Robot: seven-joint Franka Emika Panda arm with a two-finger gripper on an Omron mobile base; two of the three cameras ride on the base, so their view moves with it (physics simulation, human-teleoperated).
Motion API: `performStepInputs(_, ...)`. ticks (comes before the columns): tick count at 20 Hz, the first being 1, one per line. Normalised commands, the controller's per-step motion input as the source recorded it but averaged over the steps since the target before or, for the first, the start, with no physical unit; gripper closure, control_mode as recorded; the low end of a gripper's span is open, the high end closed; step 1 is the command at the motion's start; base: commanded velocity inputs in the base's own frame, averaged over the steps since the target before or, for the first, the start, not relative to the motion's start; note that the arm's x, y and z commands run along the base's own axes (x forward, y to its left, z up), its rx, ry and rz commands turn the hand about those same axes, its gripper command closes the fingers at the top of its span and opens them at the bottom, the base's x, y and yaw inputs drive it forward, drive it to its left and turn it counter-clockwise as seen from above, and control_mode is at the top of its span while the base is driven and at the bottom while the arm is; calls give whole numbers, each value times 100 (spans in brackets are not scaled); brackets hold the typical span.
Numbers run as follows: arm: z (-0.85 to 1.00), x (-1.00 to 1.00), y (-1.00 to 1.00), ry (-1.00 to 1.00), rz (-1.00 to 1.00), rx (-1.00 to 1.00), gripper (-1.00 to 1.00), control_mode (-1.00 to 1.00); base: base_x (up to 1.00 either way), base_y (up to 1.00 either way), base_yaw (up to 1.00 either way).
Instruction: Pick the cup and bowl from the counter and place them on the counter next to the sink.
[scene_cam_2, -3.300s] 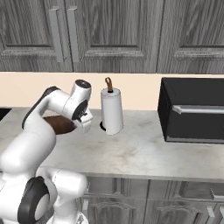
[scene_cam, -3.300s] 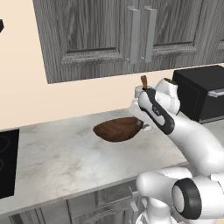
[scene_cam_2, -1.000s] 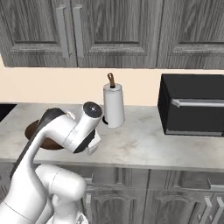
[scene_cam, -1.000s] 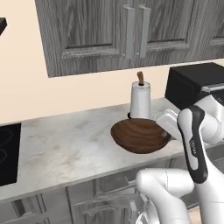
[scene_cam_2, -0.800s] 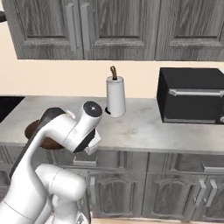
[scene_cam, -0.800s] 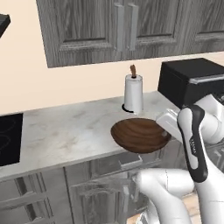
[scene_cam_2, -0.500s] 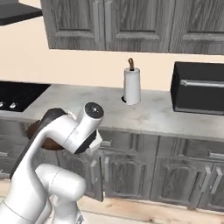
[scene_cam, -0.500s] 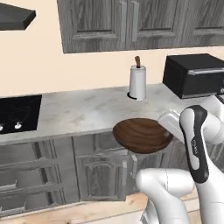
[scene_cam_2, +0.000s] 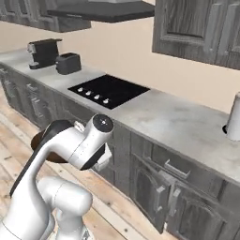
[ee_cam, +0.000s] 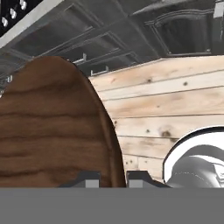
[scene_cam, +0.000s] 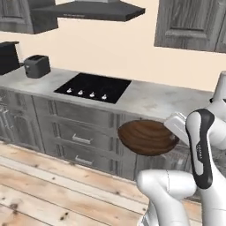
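The round dark brown wood-grain bowl [scene_cam: 148,137] hangs in the air in front of the cabinets, over the wooden floor, below the level of the counter [scene_cam: 154,99]. My gripper [scene_cam: 174,126] is shut on its right rim. In the hand view the bowl [ee_cam: 52,127] covers the left half, with the rim pinched at my gripper [ee_cam: 113,179]. From the right base view the bowl [scene_cam_2: 38,139] is mostly hidden behind my arm, and the gripper [scene_cam_2: 105,158] is tucked under the wrist. The green cup and the sink are out of view.
A black glass cooktop [scene_cam: 95,87] is set into the counter [scene_cam_2: 178,122], with a black toaster [scene_cam: 36,66] and a coffee machine [scene_cam_2: 43,51] further left. The white canister [scene_cam_2: 233,117] stands at the far right. Dark cabinet fronts [scene_cam: 84,132] run below, and a range hood [scene_cam: 88,9] hangs above.
The whole picture has shifted: the base has driven back and turned to the left, bringing the cooktop and toaster into view. The bowl stays held in the gripper.
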Motion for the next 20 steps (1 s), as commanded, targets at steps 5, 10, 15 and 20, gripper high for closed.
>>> performStepInputs(5, 0, 0, 0, 0, 0, 0, 100, 100, 0, 0, 100)
performStepInputs(10, 0, 0, 0, 0, 0, 0, 100, 100, 0, 0, 100)
performStepInputs(15, 0, 0, 0, 0, 0, 0, 100, 100, 6, 0, 100)
performStepInputs(20, 0, 0, 0, 0, 0, 0, 100, 100, 24, 0, 100)
